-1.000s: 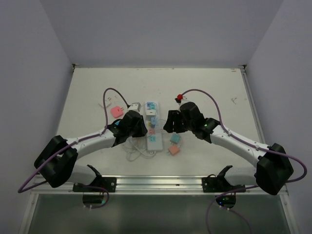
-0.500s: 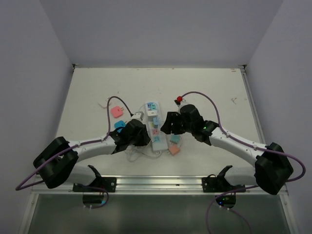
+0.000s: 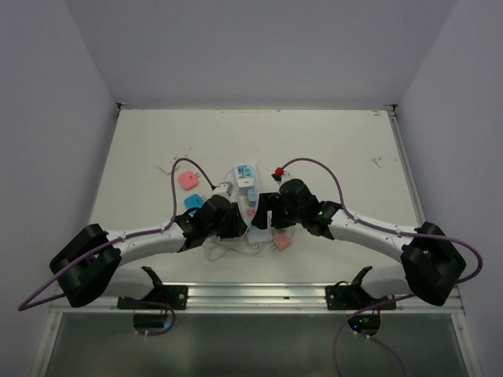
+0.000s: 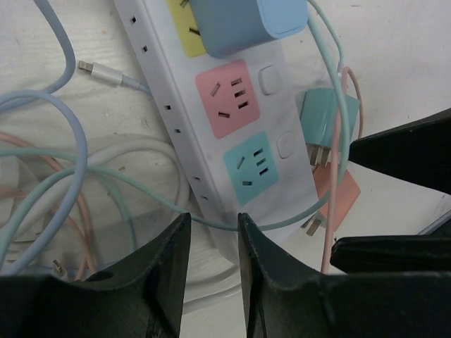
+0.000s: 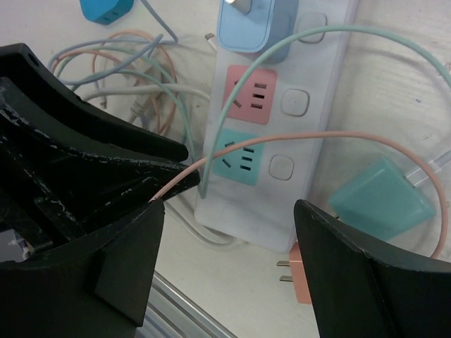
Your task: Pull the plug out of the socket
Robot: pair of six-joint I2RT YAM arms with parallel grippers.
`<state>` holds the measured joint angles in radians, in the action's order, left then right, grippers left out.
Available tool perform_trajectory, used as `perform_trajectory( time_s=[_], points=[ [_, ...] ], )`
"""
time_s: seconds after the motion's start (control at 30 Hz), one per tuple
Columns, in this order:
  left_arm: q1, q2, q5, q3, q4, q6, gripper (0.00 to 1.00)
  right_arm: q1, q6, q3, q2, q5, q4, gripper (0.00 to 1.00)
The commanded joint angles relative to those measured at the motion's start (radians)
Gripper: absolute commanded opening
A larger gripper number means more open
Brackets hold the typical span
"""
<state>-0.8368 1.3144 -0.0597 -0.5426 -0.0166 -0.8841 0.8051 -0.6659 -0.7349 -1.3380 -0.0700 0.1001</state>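
Noted: pale-blue cube plug (image 5: 254, 24) seated toward 12 o'clock on long white pastel-faced power strip (image 5: 282, 120); left gripper (image 4: 213, 222) jaws narrow, empty, right gripper (image 5: 231, 211) jaws wide: strip, unheld, may be dragged if loose pink cable (image 5: 317, 132) is snagged.

Glossy white plastic socket (image 4: 294, 184), matt table (image 4: 394, 42)

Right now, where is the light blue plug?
The light blue plug sits at the top of the left wrist view, plugged into the socket, beside its pink outlet.
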Motion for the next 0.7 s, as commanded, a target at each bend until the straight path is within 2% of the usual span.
perform_trajectory(
  time_s=[0.0, 0.27, 0.47, 0.53, 0.67],
  points=[
    [-0.013, -0.015, 0.017, 0.029, -0.052, -0.035, 0.37, 0.037, 0.006, 0.012, -0.003, 0.048, -0.002, 0.79],
    [-0.051, -0.009, 0.017, 0.073, -0.085, -0.087, 0.37, 0.069, 0.02, 0.009, -0.036, 0.119, 0.021, 0.82],
    [-0.084, -0.018, 0.005, 0.072, -0.074, -0.099, 0.37, 0.091, 0.029, -0.014, -0.073, 0.177, 0.05, 0.89],
    [-0.085, -0.035, -0.008, 0.073, -0.065, -0.105, 0.37, 0.098, 0.031, -0.024, -0.092, 0.183, 0.055, 0.94],
    [-0.085, -0.069, -0.052, 0.078, -0.039, -0.113, 0.4, 0.114, 0.04, -0.049, -0.121, 0.197, 0.058, 0.95]
  ],
)
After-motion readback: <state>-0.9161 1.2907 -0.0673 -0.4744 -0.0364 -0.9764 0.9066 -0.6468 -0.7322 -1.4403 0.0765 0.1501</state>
